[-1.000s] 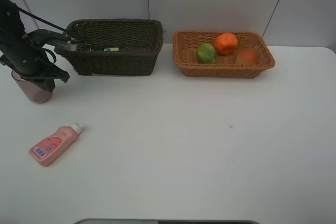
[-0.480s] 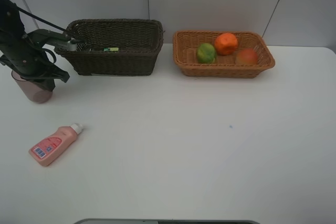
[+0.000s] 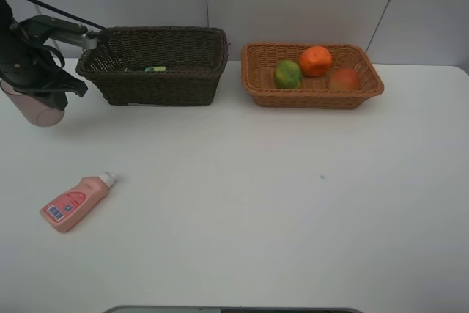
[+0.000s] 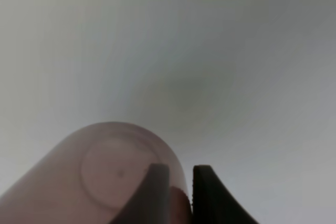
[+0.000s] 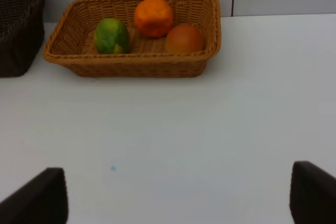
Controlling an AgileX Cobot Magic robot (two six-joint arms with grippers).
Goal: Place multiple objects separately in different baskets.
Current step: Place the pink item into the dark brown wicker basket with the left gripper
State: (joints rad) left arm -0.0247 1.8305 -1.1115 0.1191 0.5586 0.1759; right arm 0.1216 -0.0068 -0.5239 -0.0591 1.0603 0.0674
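Lifted the cup [image 3: 37, 110] off the table [image 3: 293, 203] since half a second ago; my left gripper [image 4: 181, 195] is clamped on its rim near the far-left corner, just left of the dark basket [image 3: 157, 64]. Pink bottle [image 3: 74, 202] lies on its side by the left edge, untouched. Tan basket [image 5: 136, 38] at the far edge, right of the dark one, holds the tangerine [image 5: 153, 17], green fruit [image 5: 111, 35] and red fruit [image 5: 184, 38]. Right gripper [image 5: 178, 198] has its fingers wide apart over bare table.
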